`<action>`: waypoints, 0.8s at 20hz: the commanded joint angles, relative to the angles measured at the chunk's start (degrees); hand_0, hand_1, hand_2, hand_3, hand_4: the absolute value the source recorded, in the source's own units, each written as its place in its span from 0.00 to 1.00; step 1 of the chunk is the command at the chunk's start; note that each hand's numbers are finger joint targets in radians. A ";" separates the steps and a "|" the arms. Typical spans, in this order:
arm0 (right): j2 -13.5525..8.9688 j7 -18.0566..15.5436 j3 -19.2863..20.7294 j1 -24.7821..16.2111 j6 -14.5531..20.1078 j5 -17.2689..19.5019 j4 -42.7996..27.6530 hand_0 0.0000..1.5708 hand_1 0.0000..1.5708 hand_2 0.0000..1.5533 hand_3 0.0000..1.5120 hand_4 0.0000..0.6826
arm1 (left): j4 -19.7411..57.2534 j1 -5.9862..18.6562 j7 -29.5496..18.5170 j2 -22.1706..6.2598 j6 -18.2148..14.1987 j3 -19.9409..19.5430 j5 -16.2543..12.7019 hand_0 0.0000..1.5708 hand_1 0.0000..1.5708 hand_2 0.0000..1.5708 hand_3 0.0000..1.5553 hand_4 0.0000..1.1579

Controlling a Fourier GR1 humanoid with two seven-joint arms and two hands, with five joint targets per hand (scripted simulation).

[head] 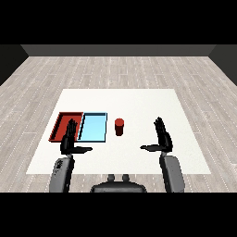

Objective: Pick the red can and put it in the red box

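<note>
Your red can stands upright on the table, about level with and inward of the right hand, whose fingers are straight and apart, thumb pointing inward, holding nothing. The left hand is likewise spread and empty, its fingers overlapping the near edge of the red tray, with the light blue tray just beside them. Expect the can to be light, rigid and smooth, likely slippery; wrap it around mid-height. Its far side and any markings can't be made out.
</note>
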State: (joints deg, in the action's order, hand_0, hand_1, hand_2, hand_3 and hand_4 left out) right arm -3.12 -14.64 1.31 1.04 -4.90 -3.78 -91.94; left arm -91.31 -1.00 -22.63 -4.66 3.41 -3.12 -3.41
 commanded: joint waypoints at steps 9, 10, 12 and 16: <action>-0.33 0.62 0.39 0.95 -0.77 -0.13 -2.27 0.00 0.00 0.00 0.00 0.00 | 0.88 -0.14 -4.23 0.39 2.50 -1.07 -0.95 0.00 0.00 0.00 0.00 0.00; 0.37 -5.23 0.25 0.21 -1.82 0.63 3.59 0.00 0.00 0.00 0.00 0.00 | 1.35 0.11 -4.46 0.48 2.19 -0.72 0.12 0.00 0.00 0.00 0.00 0.00; 2.00 0.66 -1.63 1.48 0.80 1.19 -0.86 0.00 0.00 0.00 0.00 0.00 | 1.12 1.64 -3.52 -1.52 3.75 -3.60 -2.70 0.00 0.00 0.00 0.00 0.00; 1.26 1.96 -0.79 -3.09 -1.42 -1.79 -4.20 0.00 0.00 0.00 0.00 0.00 | 2.66 -1.53 -7.25 0.87 2.62 -1.28 -0.01 0.00 0.00 0.00 0.00 0.00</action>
State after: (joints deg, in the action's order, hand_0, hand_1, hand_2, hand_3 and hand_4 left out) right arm -2.52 -15.38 1.35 0.81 -6.43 -4.64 -91.91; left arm -89.91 -1.73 -28.15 -3.98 5.53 -4.20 -3.50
